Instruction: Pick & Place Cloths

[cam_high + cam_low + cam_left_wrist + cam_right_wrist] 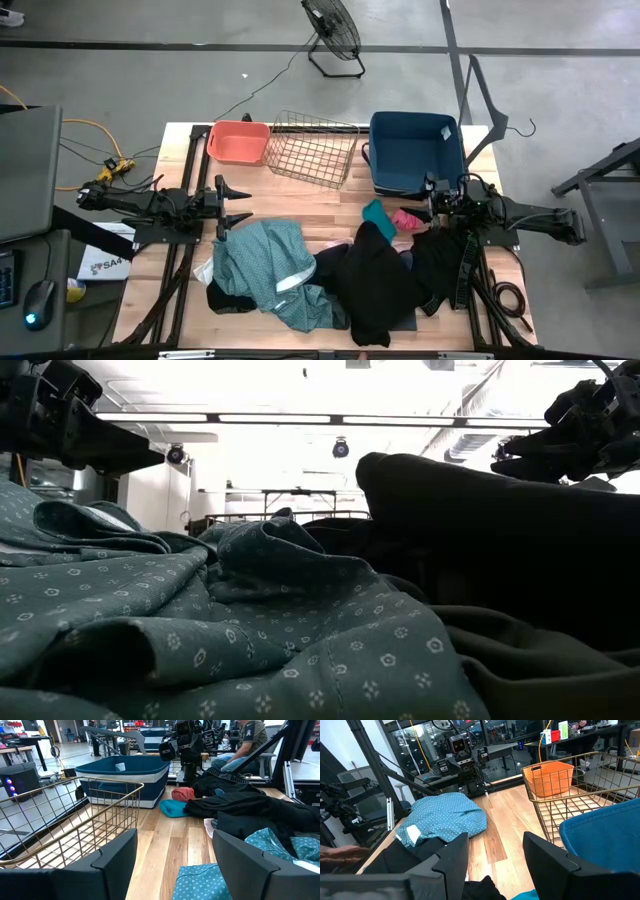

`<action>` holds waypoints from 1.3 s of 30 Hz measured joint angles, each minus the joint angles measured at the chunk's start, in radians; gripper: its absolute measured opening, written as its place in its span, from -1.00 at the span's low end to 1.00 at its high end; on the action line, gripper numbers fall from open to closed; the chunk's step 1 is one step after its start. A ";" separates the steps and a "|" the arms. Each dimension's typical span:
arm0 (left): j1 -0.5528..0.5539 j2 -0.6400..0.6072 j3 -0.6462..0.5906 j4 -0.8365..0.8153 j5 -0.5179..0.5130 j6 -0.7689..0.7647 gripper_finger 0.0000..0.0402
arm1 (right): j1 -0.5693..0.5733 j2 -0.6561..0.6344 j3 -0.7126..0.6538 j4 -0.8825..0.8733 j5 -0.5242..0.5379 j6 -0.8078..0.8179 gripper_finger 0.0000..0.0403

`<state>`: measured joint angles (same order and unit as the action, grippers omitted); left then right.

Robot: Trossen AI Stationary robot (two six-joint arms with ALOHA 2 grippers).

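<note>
The cloths lie heaped on the near half of the wooden table. They include a large teal dotted garment, black garments, a small teal piece and a pink piece. My left gripper hovers open at the table's left, level, just above the teal garment's far edge. My right gripper hovers open at the right, beside the pink piece and in front of the blue bin. There is nothing between the fingers of either one.
Along the far edge stand a coral tub, a gold wire basket and a dark blue bin. A strip of bare wood lies between these and the heap. A person sits beyond the table's right side.
</note>
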<state>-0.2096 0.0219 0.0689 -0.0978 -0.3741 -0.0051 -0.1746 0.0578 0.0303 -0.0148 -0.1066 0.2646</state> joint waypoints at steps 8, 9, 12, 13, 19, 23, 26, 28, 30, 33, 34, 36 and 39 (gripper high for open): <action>0.000 0.000 0.000 0.000 0.000 0.000 0.26 | 0.000 0.000 0.000 0.000 0.000 0.000 -0.11; 0.000 0.000 0.000 0.000 0.000 0.000 0.26 | 0.000 0.000 0.000 0.000 0.000 0.000 -0.11; 0.000 0.000 0.000 0.003 -0.002 0.013 0.26 | 0.000 0.000 0.000 0.000 0.000 0.000 -0.11; 0.000 0.000 -0.001 0.009 -0.006 0.024 0.26 | 0.000 0.000 0.000 0.000 0.000 0.000 -0.11; 0.000 0.000 -0.003 0.036 -0.006 0.026 0.26 | 0.000 0.000 0.000 0.000 0.000 0.000 -0.11; 0.000 0.000 -0.003 0.036 -0.006 0.026 0.26 | 0.000 0.000 0.000 0.000 0.000 0.000 -0.11; 0.000 0.000 -0.003 0.037 -0.007 0.026 0.26 | 0.000 0.000 -0.002 0.017 0.026 -0.004 -0.11; 0.000 0.000 -0.003 0.038 -0.007 0.026 0.26 | 0.000 0.000 -0.003 0.055 0.048 0.003 -0.11; 0.000 0.000 -0.003 0.039 -0.007 0.026 0.26 | 0.000 0.000 -0.003 0.099 0.048 0.030 -0.11; 0.000 0.000 -0.003 0.040 -0.007 0.026 0.26 | 0.000 0.000 -0.003 0.155 0.024 0.170 -0.11; 0.000 0.000 -0.003 0.040 -0.007 0.026 0.26 | 0.000 0.000 -0.003 0.172 0.004 0.219 -0.11; 0.000 0.000 -0.003 0.040 -0.007 0.026 0.26 | 0.000 0.000 -0.002 0.190 -0.036 0.233 -0.11; 0.000 0.000 -0.003 0.041 -0.007 0.026 0.26 | 0.000 0.000 -0.002 0.198 -0.027 0.271 -0.11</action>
<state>-0.2098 0.0219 0.0662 -0.0566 -0.3814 0.0208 -0.1745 0.0578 0.0280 0.1829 -0.1333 0.5351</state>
